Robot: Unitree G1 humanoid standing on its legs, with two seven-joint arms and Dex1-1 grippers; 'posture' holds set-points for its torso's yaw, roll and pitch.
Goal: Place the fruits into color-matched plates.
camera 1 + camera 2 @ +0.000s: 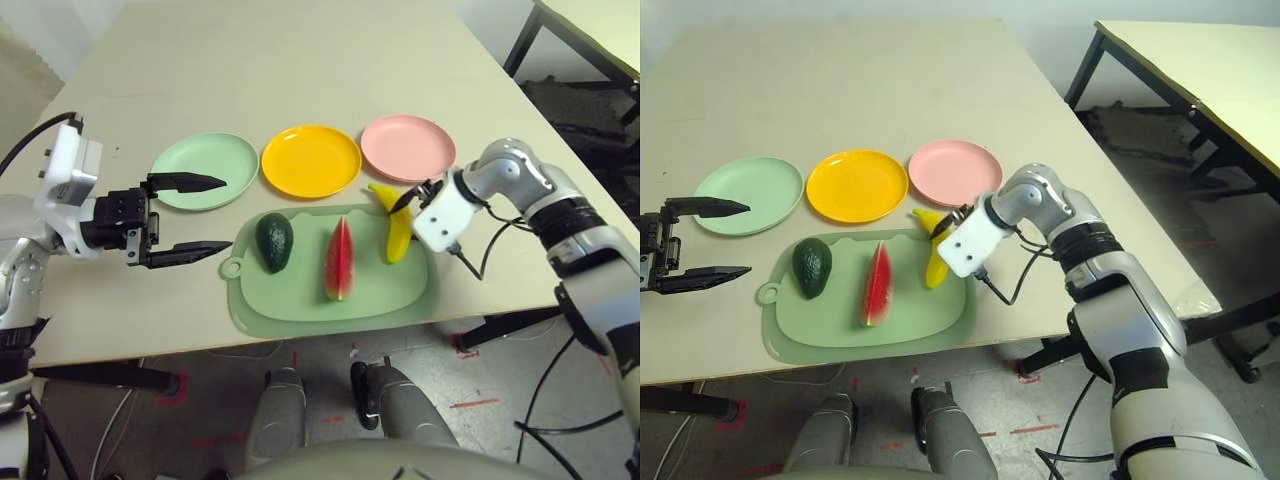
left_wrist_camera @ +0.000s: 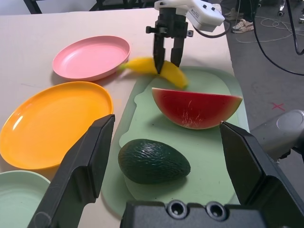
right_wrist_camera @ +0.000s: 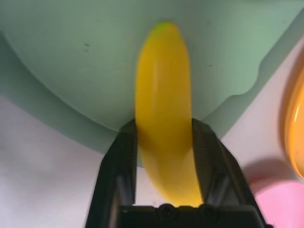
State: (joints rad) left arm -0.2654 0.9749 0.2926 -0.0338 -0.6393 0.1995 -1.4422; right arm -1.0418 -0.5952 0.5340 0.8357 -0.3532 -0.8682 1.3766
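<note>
Fruits (image 1: 340, 262) lie on the table (image 1: 290, 60), across its green mat (image 1: 300, 312). Beyond are mint (image 1: 205, 170), yellow (image 1: 311, 160) and pink plates (image 1: 408, 147). The left hand (image 1: 228, 214) gapes empty. Watermelon (image 1: 338, 270) sits central; the right hand (image 3: 164, 123) grips the banana (image 3: 164, 95), partly past the mat's edge; avocado (image 1: 274, 242) lies left.

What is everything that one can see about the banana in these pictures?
The toy banana is yellow, curved and smooth, plastic-looking, with a green tip at one end. It is whole and unpeeled. The two fingers of the right gripper are closed on its sides. It lies lengthwise across the edge of the green cutting mat, one end near the pink plate.
</note>
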